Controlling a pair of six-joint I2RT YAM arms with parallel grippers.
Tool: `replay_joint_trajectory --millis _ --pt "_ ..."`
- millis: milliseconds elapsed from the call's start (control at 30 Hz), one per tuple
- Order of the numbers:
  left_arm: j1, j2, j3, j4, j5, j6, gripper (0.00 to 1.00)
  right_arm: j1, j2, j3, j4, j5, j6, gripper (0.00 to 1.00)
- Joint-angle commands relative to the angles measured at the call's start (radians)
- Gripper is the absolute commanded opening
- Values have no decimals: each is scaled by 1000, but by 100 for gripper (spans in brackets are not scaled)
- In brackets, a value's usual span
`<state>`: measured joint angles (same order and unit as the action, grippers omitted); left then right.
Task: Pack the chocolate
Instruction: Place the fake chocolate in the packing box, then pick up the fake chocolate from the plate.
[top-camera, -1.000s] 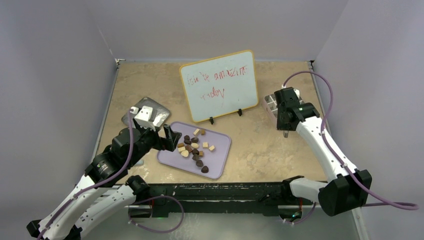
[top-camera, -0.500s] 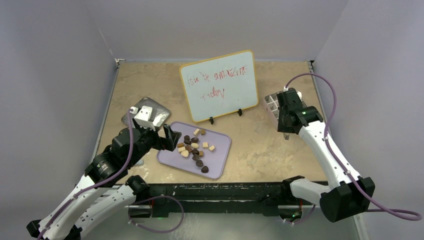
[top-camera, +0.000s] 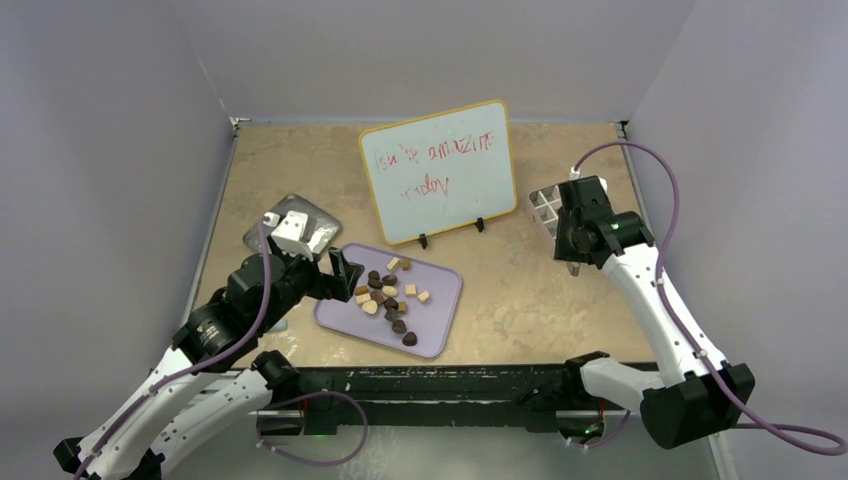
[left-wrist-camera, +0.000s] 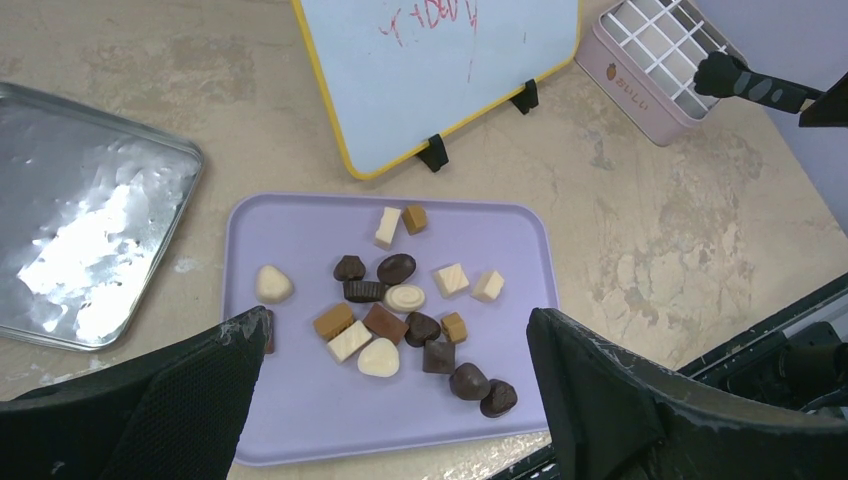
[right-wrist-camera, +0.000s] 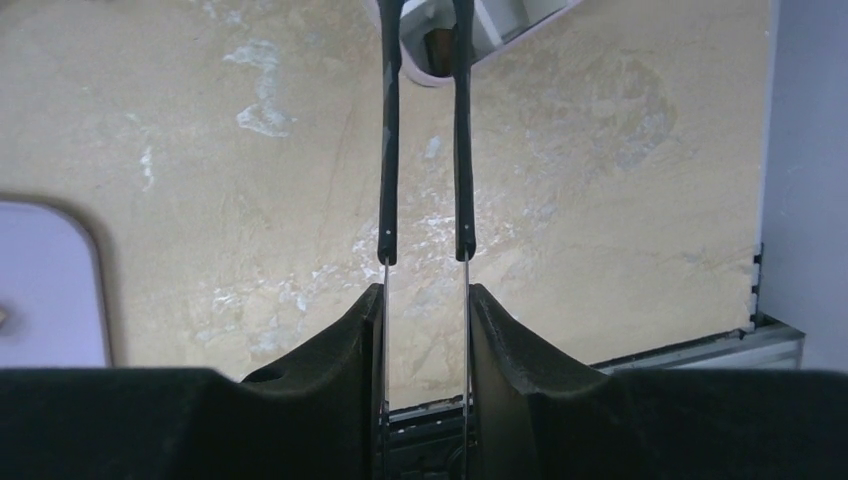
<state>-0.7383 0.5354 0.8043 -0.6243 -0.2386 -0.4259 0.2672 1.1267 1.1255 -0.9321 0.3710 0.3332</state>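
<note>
From above, we find the chocolate (top-camera: 388, 295) nearly all lying loose on the purple tray (top-camera: 440, 320) at lower centre. It is well apart from the gridded box (top-camera: 540, 205) at right, whose visible cells look empty but for one brown chocolate in a corner, so we judge the packing barely begun. In the left wrist view, the left gripper (left-wrist-camera: 395, 330) hangs spread wide above the tray, holding nothing. In the right wrist view, the right gripper (right-wrist-camera: 425, 45) has its fingers drawn close over the box corner at top, but holding nothing.
</note>
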Motion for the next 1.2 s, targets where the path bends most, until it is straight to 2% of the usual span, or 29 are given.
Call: replay_joint_trajectory --millis 0,167,300,633,800,1167 --pt "-2 -5 -4 18 0 16 100 -1 -41 38 30 -126 -42 34" --pt "-1 -2 -4 17 -1 15 100 12 -74 16 65 -295 -73 32" --pt "-2 -9 -2 18 -10 17 100 75 -115 -41 121 -394 -82 32" --pt "-2 -25 -1 14 -46 12 100 368 -83 -151 252 -387 -12 32" --pt "-1 -42 0 11 -67 10 100 528 -23 -134 300 -331 -11 33" --pt "-1 -68 1 9 -88 6 100 742 91 -87 325 -215 12 38"
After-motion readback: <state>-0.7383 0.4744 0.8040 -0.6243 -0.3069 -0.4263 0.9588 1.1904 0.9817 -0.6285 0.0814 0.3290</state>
